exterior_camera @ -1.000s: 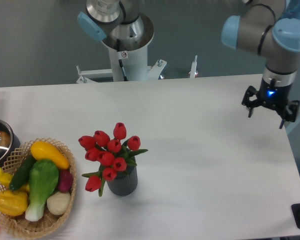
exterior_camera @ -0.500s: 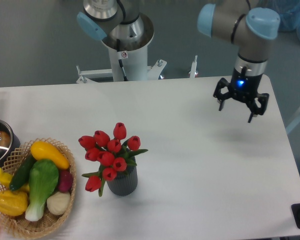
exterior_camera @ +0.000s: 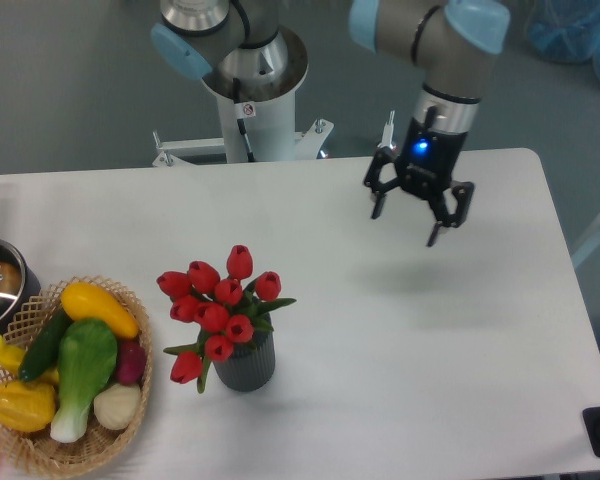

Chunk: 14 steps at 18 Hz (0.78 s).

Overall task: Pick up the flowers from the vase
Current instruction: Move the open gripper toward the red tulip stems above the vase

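Leftward since the earlier frame, the tool [exterior_camera: 414,210] has moved toward the flowers [exterior_camera: 220,309], about ten red buds standing in one vase [exterior_camera: 244,364] on the counter [exterior_camera: 400,360]. Its fingers are spread wide and hold nothing, well up-right of the vase. Approach step: next, centre above the blooms and descend.

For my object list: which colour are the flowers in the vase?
Red tulip buds with green stems, in the dark grey ribbed vase; the fixed camera view.
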{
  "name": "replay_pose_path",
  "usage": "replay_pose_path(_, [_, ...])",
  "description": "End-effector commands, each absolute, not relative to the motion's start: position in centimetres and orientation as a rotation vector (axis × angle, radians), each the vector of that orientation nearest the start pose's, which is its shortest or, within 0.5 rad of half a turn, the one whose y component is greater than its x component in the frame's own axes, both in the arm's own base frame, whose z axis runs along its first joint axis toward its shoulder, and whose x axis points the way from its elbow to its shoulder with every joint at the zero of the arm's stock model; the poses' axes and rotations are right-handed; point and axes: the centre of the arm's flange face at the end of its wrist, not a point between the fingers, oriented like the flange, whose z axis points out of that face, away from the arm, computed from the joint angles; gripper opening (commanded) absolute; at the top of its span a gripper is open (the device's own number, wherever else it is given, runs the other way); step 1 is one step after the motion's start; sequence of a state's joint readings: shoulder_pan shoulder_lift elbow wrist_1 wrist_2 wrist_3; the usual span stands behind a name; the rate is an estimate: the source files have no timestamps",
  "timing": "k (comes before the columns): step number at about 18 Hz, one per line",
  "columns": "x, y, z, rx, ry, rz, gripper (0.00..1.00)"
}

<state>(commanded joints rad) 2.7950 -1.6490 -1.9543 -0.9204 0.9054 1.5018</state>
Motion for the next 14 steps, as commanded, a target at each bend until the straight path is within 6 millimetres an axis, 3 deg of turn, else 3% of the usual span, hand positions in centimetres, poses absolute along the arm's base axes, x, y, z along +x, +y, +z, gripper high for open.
replay_pose_path(4, [-39.0, 38.5, 34.9, -2.274, 0.461, -0.035, 1.0])
replay_pose_path(10, [-38.6, 41.0, 33.3, -2.232, 0.473, -0.115, 1.0])
replay_pose_path(14, [-39.0, 43.2, 33.0, -2.064, 0.442, -0.212, 1.0])
